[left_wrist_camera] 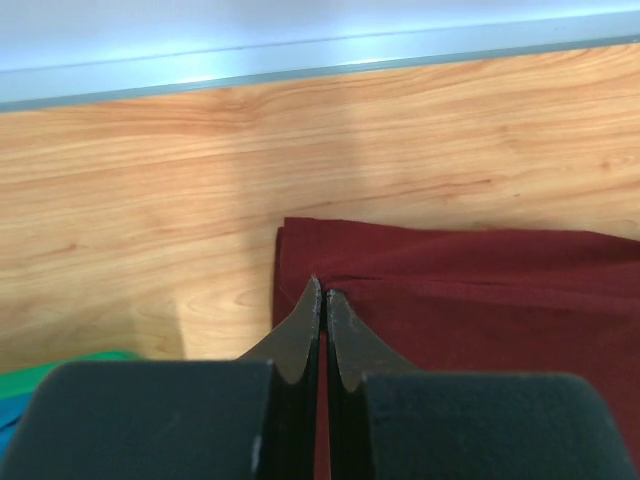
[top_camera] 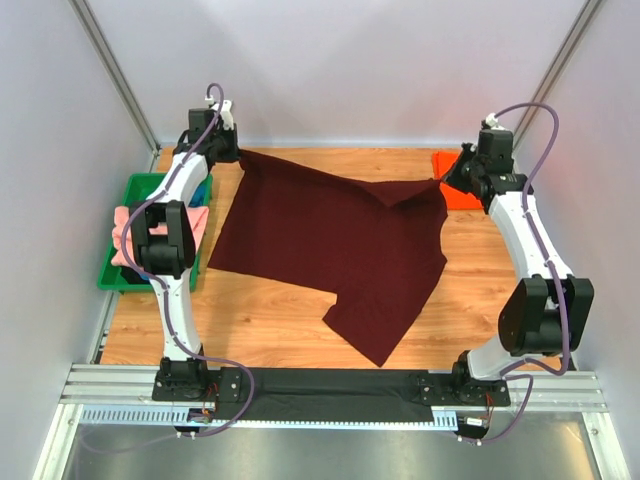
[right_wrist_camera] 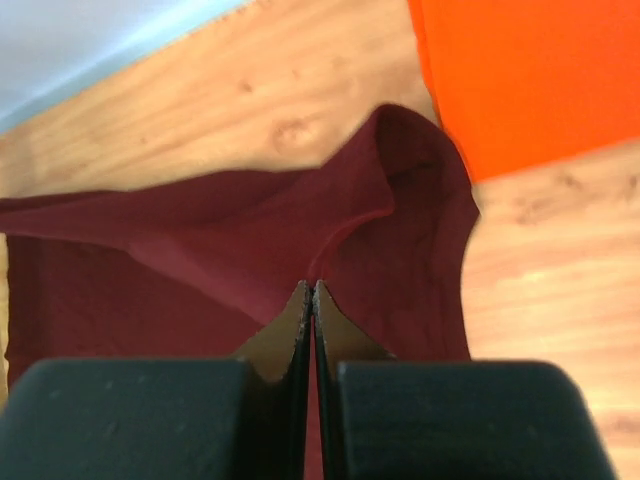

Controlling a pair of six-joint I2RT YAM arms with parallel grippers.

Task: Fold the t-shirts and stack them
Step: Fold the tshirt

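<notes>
Both sets of jaws are pinched tight on cloth. Left gripper clamps the maroon t-shirt at its upper-left corner, and right gripper nips a raised fold at upper right. The rest lies spread across the table. Green tray at the left edge holds a salmon-pink shirt and a blue shirt. Only the top view shows the pink one. The right wrist view has the orange t-shirt flat, just beside the lifted fold.
</notes>
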